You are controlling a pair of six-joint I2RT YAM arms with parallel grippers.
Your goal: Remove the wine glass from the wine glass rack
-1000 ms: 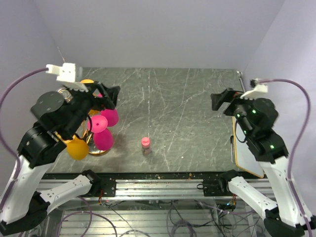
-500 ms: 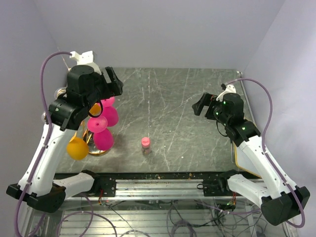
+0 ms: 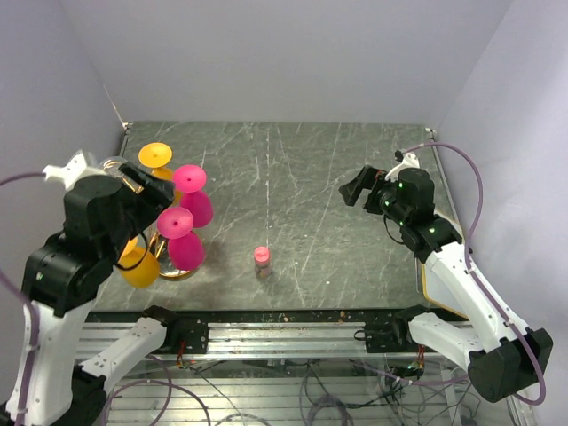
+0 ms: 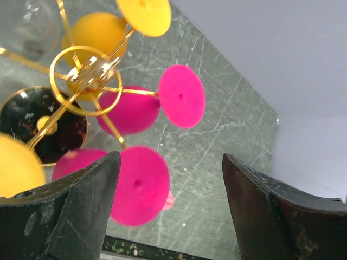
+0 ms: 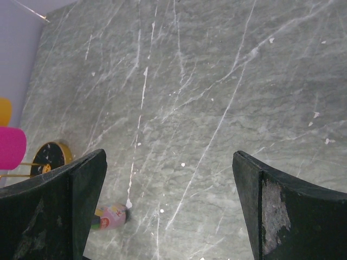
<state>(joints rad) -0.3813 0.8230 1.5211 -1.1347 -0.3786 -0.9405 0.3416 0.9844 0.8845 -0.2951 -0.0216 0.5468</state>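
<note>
The gold wine glass rack [image 3: 164,232] stands at the table's left, its ring top [image 4: 87,76] and round base [image 4: 43,124] seen from above in the left wrist view. Pink and orange wine glasses hang upside down from it. The nearest pink wine glass [image 3: 175,222] shows its round foot [image 4: 138,184] just inside my left finger [image 4: 70,216]. My left gripper [image 3: 142,191] hovers above the rack, open, holding nothing [image 4: 171,216]. My right gripper [image 3: 355,188] is open over bare table at the right [image 5: 168,200].
A small bottle with a pink cap [image 3: 262,260] stands in the middle near the front edge, also seen as the bottle [image 5: 111,215] in the right wrist view. A clear glass [image 4: 30,21] hangs from the rack's left side. A white board [image 3: 444,293] lies at the right edge.
My left arm has swung back to the left and lower, uncovering the rack; its jaws have narrowed slightly. The right gripper moved in toward the table's middle, then held still.
</note>
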